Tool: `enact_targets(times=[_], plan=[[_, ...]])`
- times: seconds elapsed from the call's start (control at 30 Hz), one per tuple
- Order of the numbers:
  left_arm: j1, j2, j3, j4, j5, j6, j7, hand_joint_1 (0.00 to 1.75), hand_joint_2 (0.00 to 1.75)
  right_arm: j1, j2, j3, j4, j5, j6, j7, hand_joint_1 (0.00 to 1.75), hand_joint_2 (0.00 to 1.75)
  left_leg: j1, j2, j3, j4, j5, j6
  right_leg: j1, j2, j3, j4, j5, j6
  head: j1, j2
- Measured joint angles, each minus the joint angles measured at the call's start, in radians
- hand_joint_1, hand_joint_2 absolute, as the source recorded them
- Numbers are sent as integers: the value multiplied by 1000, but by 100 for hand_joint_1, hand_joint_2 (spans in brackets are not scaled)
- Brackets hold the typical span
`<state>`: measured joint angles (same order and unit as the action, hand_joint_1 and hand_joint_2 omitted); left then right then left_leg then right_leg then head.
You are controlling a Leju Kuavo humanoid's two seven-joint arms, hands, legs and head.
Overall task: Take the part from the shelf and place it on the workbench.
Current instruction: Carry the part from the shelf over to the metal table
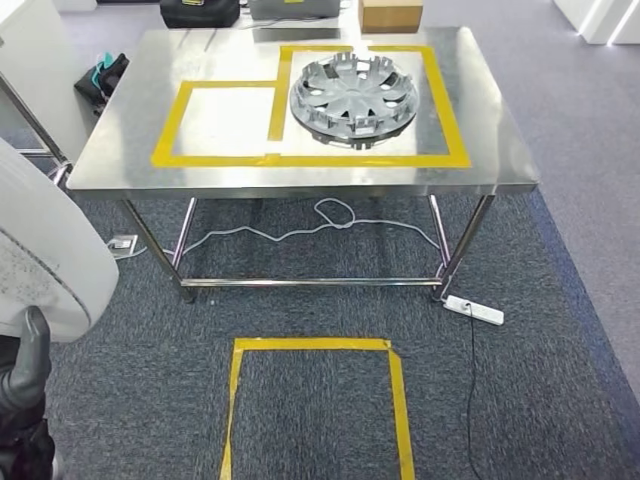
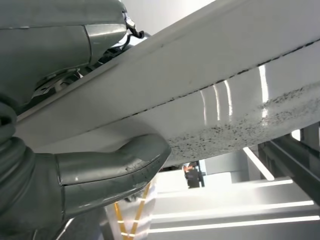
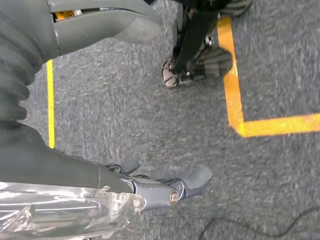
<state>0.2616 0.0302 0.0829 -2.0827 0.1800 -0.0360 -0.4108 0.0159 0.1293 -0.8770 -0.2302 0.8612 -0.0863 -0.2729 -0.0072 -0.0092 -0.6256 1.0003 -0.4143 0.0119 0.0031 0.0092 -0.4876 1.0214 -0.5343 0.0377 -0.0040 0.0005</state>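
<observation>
Here the left hand [image 1: 26,375] grips a big white part [image 1: 45,250], held low and well short of the steel workbench [image 1: 113,150] where a silver wheel cover [image 1: 353,98] lies, while the right hand [image 3: 113,100] hangs over the carpet, fingers apart and holding nothing.
</observation>
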Motion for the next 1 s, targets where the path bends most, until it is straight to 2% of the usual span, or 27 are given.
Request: enact_targets(times=[0.03,0.07,0.1,0.17,0.2,0.23,0.27,0.33,0.4,0.5,0.57,0.6,0.7,0.73,0.77,0.83,0.9,0.93,0.97,1.0], plan=[[0,0,0,0,0,0,0,175,175,0,0,0,0,1,0,0,0,175,2,-1,9,-2,0,5,0,-1,2,14,-7,5,2,0],[0,0,0,0,0,0,0,175,175,-1,0,0,0,2,0,-1,0,175,3,-1,17,-2,-2,10,-1,-1,-12,43,-22,10,5,0],[0,0,0,0,0,0,0,175,175,-2,1,0,0,3,1,-1,0,175,4,0,24,-3,-5,13,-2,-2,-40,95,-44,14,6,0],[0,0,0,0,-1,0,0,175,175,-2,2,0,0,5,1,-1,0,175,3,0,34,-2,-17,19,-3,-2,-123,222,-95,21,9,0],[1,-1,0,0,-1,0,0,175,175,0,2,0,0,6,1,-1,0,175,3,-1,40,-2,-24,20,-3,-2,-156,262,-110,22,9,0],[1,-1,0,0,-2,0,0,175,175,1,2,0,0,7,1,-1,0,175,3,-2,49,-2,-32,20,-3,-2,-175,269,-106,22,10,0],[2,-1,0,0,-2,0,0,175,175,2,2,-1,0,9,1,-1,0,175,2,-3,61,-2,-40,19,-3,-2,-176,241,-80,21,10,0],[1,-1,0,0,-3,0,0,175,175,2,2,-3,0,10,1,-1,0,175,2,-4,88,-2,-59,14,-2,-2,-145,116,16,15,10,0],[1,-1,1,0,-3,0,1,175,175,2,2,-5,0,10,1,-1,0,175,0,-4,104,-2,-75,6,0,-2,-117,27,70,3,10,0],[2,-1,1,0,-4,0,2,175,175,2,3,-7,1,12,1,-1,0,175,-2,-5,111,2,-83,-10,1,-2,-103,9,76,-17,9,0],[1,0,1,0,-4,1,2,175,175,1,3,-7,0,13,1,-1,0,175,-1,-4,99,36,-96,-22,-5,-1,-86,2,74,-27,4,0],[0,0,2,0,-4,1,2,175,175,0,3,-7,0,13,1,-1,0,175,1,-3,75,79,-111,-28,-9,-1,-78,0,71,-30,2,0],[2,1,3,0,-4,1,2,175,175,0,3,-9,0,13,1,-1,0,175,9,-2,-43,249,-170,-41,-11,-1,-60,-2,53,-35,-1,0],[4,1,3,0,-4,2,2,175,175,1,3,-9,0,13,1,-1,0,175,10,-2,-68,269,-168,-43,-11,-1,-52,-2,45,-34,-1,0],[4,1,3,0,-4,2,2,175,175,2,3,-10,0,14,2,0,0,175,11,-2,-77,255,-146,-43,-12,0,-42,-2,37,-32,-1,0],[4,1,3,0,-4,2,2,175,175,2,3,-10,0,15,2,0,0,175,11,0,-52,148,-51,-41,-15,1,-20,-2,18,-25,-1,0],[6,1,4,0,-5,3,2,175,175,2,3,-11,0,18,2,1,0,175,10,5,-23,47,-2,-36,-13,2,-6,-1,0,-12,-4,0],[9,1,5,0,-5,4,2,175,175,1,3,-11,0,20,1,1,0,175,10,7,-17,25,3,-32,-11,2,-3,-1,-7,-6,-4,0],[13,1,7,0,-5,5,2,175,175,0,3,-11,0,22,1,1,0,175,10,8,-14,22,-7,-25,-9,2,4,0,-10,0,-3,0],[16,2,9,0,-6,5,2,175,175,0,3,-11,0,24,0,2,0,175,11,7,-10,22,-3,-18,-9,0,4,2,-12,5,-2,0]])
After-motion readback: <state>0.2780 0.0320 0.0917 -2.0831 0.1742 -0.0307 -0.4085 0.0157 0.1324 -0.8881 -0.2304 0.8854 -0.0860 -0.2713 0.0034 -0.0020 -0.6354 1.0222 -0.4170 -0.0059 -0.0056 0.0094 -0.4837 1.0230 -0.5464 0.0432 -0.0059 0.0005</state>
